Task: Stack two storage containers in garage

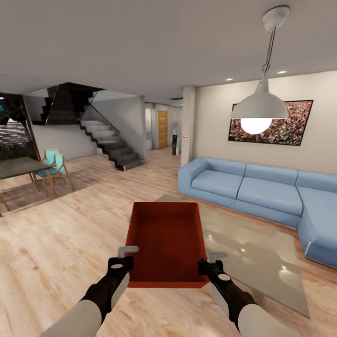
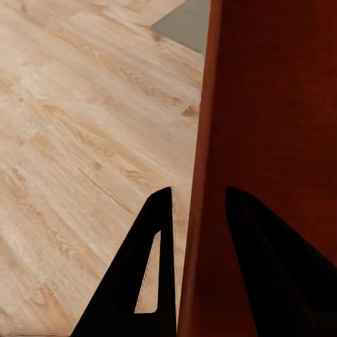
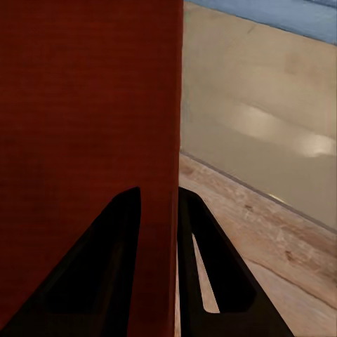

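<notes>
One red-orange storage container [image 1: 167, 243] hangs between the two claws, above the wood-plank floor [image 1: 56, 243]. The left claw [image 1: 124, 258] pinches its left wall, the right claw [image 1: 209, 262] its right wall. Beyond the right claw lies a grey glass table [image 1: 262, 252], then a blue sofa [image 1: 252, 187]. This looks like the carrying step; next the robot must drive to the garage, keeping both grips level.

**Bright, even indoor light, soft render**

Lit pendant lamp [image 1: 259, 108] glows white; two ceiling spots [image 1: 281, 72] on. Pale glare patches on glass table [image 1: 262, 262]. Faint shadows on wood floor [image 1: 56, 243]. Wide-angle stretch at head view edges. Wrist views slightly soft, fingers near-black.
</notes>
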You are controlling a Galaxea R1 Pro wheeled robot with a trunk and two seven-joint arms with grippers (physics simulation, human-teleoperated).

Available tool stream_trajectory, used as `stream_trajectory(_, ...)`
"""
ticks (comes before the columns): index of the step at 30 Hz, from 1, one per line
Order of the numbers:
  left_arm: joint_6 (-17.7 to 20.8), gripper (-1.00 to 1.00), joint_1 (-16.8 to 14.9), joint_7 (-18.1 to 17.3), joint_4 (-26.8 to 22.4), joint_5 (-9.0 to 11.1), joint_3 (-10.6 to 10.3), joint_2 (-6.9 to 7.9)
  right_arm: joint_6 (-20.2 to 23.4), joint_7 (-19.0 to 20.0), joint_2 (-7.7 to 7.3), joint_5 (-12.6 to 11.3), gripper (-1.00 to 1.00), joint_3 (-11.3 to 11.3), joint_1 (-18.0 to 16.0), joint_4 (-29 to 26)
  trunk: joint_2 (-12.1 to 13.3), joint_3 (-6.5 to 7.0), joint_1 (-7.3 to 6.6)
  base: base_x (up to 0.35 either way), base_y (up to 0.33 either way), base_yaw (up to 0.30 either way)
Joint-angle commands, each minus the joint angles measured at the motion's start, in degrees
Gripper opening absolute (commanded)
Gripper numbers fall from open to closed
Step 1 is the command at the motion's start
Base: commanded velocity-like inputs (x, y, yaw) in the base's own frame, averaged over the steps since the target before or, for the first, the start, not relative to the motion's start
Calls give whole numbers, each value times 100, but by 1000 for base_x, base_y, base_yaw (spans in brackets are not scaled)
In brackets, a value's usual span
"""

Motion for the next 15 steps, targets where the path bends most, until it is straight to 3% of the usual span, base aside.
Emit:
stream_trajectory(1,30,-100,-4,65,-18,38,54,9,-20,-51,-11,2,-100,-74,-1,4,-5,1,2,0,0,300)
stream_trajectory(15,21,-100,-4,104,-23,29,53,9,-20,-50,-11,10,-100,-66,-1,6,-5,39,2,0,0,300)
